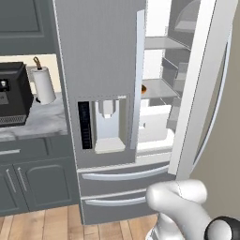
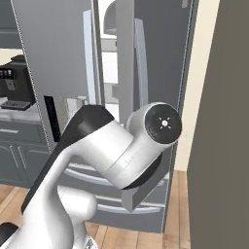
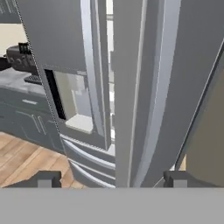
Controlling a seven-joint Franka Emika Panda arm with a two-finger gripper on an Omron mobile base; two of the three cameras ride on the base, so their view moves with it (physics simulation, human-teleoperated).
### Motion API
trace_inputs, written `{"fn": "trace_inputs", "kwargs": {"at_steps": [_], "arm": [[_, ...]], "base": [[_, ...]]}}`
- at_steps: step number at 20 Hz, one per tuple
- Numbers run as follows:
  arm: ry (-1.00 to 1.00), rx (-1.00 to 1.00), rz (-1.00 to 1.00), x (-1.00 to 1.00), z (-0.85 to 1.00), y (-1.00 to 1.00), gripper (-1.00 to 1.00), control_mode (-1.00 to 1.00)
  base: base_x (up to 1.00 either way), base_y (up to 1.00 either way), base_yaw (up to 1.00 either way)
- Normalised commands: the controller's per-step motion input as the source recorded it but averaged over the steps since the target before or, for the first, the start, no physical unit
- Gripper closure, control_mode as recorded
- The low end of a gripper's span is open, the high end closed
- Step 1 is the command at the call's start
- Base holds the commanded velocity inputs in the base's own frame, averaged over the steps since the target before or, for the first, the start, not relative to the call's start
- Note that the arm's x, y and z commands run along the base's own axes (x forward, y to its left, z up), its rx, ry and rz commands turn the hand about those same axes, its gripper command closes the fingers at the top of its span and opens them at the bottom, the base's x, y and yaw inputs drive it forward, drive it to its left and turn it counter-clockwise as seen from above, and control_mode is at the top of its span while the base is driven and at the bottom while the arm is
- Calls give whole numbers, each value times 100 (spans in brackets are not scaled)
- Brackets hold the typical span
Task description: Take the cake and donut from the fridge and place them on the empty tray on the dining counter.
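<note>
The grey steel fridge [image 1: 98, 56] stands straight ahead with its left door shut and its right door [image 1: 201, 84] swung open, baring white shelves [image 1: 159, 89]. On the middle shelf a small orange-brown sliver, apparently the donut [image 1: 144, 88], peeks past the left door's edge. The cake is hidden. The tray and the dining counter are out of view. In the hand view my gripper [image 3: 109, 179] is open, with its fingertips [image 3: 43, 179] far apart and nothing between them. It faces the open door's edge [image 3: 144, 87] from a short way back.
To the fridge's left, a wall counter [image 1: 42, 124] carries a black coffee machine [image 1: 11, 96] and a paper towel roll [image 1: 44, 84] above dark cabinets [image 1: 33, 183]. A beige wall [image 2: 219, 121] closes in on the right. Wood floor [image 3: 22, 157] lies below.
</note>
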Motion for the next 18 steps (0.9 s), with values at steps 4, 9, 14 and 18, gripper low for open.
{"fn": "trace_inputs", "kwargs": {"at_steps": [4, 9, 14, 18], "arm": [[0, -25, -4, -9, 0, 100, -100, -100], [1, -26, -10, 8, -10, 100, -100, -100], [1, -27, -6, 5, -28, 100, -100, -100], [9, -33, 0, 2, -3, 89, -100, -100]], "base": [[0, 0, 0], [0, 0, 0], [0, 0, 0], [0, 0, 0]]}}
